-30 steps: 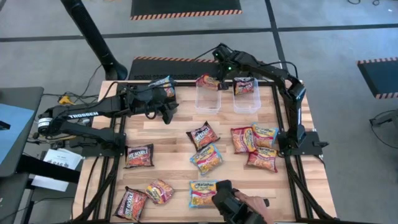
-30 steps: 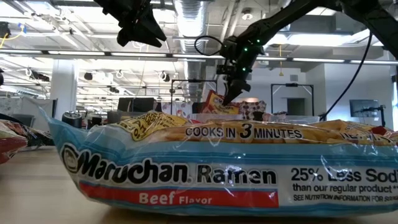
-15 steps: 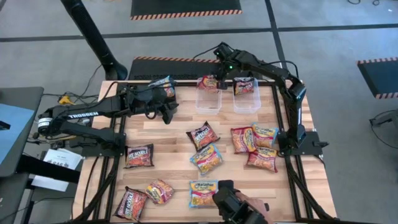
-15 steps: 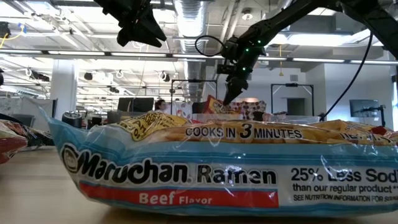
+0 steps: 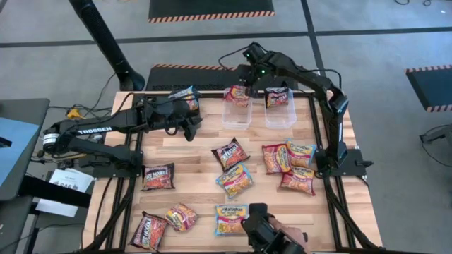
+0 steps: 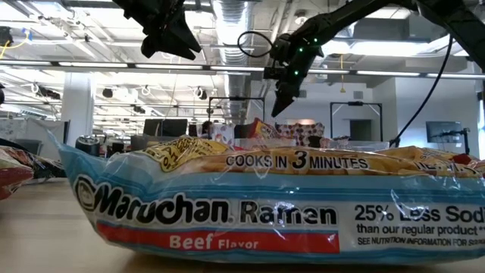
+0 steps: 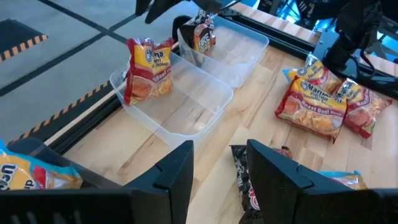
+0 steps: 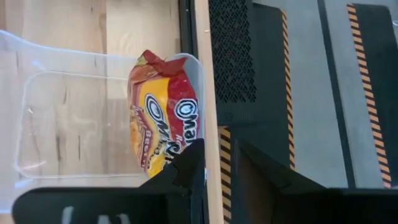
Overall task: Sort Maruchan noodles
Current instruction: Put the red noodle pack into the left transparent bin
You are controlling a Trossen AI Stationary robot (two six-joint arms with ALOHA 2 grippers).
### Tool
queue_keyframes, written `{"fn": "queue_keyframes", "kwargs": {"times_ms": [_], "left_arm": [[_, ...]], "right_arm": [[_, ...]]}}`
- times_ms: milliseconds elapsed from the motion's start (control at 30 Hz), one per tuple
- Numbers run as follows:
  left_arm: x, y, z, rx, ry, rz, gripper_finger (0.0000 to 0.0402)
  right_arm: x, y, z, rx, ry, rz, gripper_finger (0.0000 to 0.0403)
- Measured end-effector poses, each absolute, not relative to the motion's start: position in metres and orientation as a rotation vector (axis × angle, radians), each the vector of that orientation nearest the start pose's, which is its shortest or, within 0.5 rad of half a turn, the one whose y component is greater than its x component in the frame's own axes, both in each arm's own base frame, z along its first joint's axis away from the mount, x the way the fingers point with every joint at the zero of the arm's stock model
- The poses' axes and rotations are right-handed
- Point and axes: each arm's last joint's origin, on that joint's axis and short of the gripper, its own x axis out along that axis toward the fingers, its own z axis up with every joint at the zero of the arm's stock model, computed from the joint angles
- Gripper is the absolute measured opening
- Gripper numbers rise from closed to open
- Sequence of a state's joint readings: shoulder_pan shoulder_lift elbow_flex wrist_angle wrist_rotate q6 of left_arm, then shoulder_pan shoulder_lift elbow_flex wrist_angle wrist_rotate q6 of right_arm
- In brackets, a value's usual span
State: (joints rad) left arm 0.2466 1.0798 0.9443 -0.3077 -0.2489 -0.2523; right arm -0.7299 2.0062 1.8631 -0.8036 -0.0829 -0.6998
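Maruchan noodle packets lie scattered on the wooden table [image 5: 198,148]. A red/orange packet [image 8: 165,121] stands on edge in the left clear bin [image 5: 236,111] and leans on the bin's far wall. A black/red packet [image 5: 277,97] stands in the right clear bin [image 5: 280,113]. My right gripper [image 8: 214,155] hovers open just above the red/orange packet [image 6: 261,129], touching nothing. My left gripper [image 7: 221,155] waits open in the air over the table's far left part [image 5: 192,128], with nothing between its fingers.
Loose packets lie at mid table [image 5: 233,166], at the right [image 5: 289,166] and along the near left [image 5: 166,215]. A light blue packet [image 5: 185,97] sits at the far left. A person's hand with a dark object [image 5: 272,236] reaches in at the near edge, beside a blue packet [image 5: 229,219].
My right gripper has let go of the red/orange packet and risen straight up from the left clear bin, rolling a little. The packet has settled lower in the bin and leans on its far wall. The hand at the near edge has shifted slightly.
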Motion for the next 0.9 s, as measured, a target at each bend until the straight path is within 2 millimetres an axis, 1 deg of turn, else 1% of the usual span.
{"fn": "queue_keyframes", "kwargs": {"times_ms": [100, 200, 300, 467, 600, 667, 733, 833, 900], "left_arm": [[0.224, 0.064, 0.322, -0.243, 0.382, 0.541, 0.0136], [0.224, 0.064, 0.322, -0.243, 0.381, 0.541, 0.0136], [0.224, 0.064, 0.322, -0.246, 0.380, 0.542, 0.0136], [0.225, 0.064, 0.323, -0.247, 0.366, 0.540, 0.0136], [0.225, 0.064, 0.323, -0.248, 0.368, 0.541, 0.0136], [0.225, 0.064, 0.322, -0.255, 0.372, 0.542, 0.0136], [0.224, 0.064, 0.322, -0.259, 0.378, 0.534, 0.0136], [0.225, 0.063, 0.322, -0.252, 0.386, 0.514, 0.0136], [0.225, 0.063, 0.321, -0.242, 0.392, 0.505, 0.0136]], "right_arm": [[0.332, -0.286, 0.292, -0.208, 1.018, -0.257, 0.0114], [0.337, -0.278, 0.291, -0.147, 0.994, -0.202, 0.0114], [0.346, -0.266, 0.287, -0.111, 0.986, -0.143, 0.0114], [0.368, -0.242, 0.290, -0.164, 0.940, -0.093, 0.0114], [0.382, -0.232, 0.293, -0.221, 0.873, -0.086, 0.0114], [0.390, -0.233, 0.286, -0.241, 0.866, -0.101, 0.0114], [0.395, -0.233, 0.273, -0.232, 0.902, -0.092, 0.0114], [0.401, -0.238, 0.254, -0.234, 0.965, -0.123, 0.0114], [0.405, -0.240, 0.244, -0.244, 0.983, -0.144, 0.0114]]}}
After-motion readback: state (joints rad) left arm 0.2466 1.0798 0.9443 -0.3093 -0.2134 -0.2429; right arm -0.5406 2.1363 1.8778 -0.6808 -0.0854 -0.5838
